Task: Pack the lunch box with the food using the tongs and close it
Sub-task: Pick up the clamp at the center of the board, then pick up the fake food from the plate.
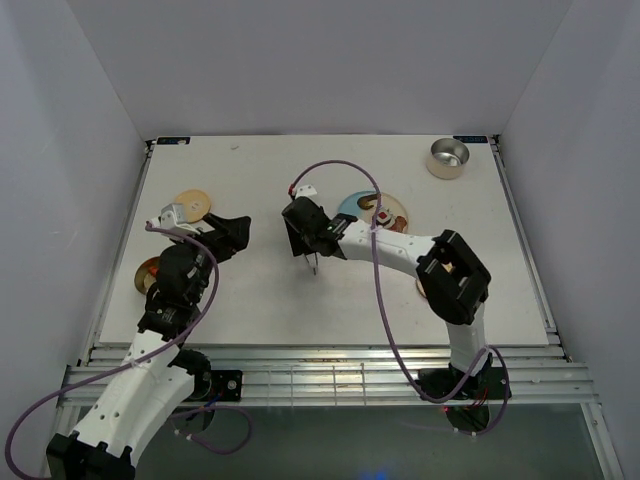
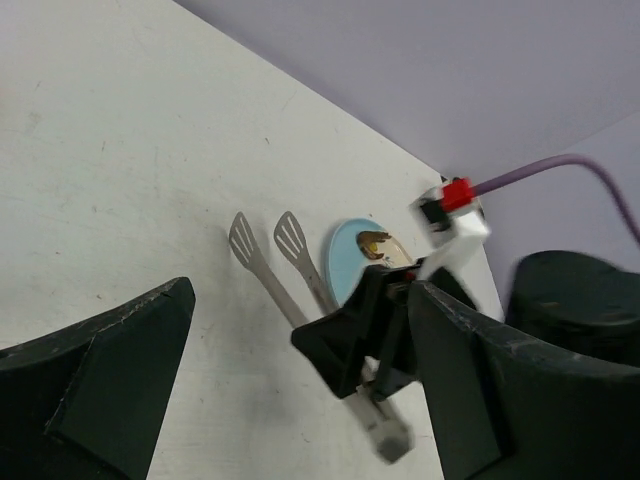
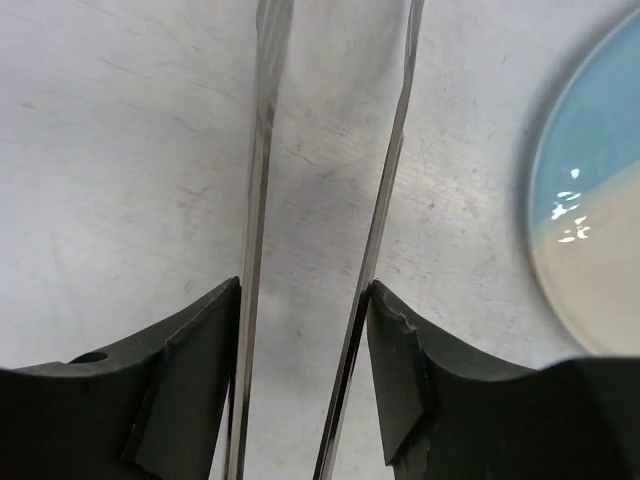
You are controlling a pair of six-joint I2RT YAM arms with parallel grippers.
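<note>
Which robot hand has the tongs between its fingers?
The right gripper: the silver tongs run between its fingers, touching both. The left gripper hangs wide open, holding nothing.

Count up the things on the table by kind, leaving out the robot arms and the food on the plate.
Tongs: 1
Blue-and-white plate: 1
Metal bowls: 2
Orange-tan round pieces: 2 (each partly hidden by an arm)
Total: 6
</note>
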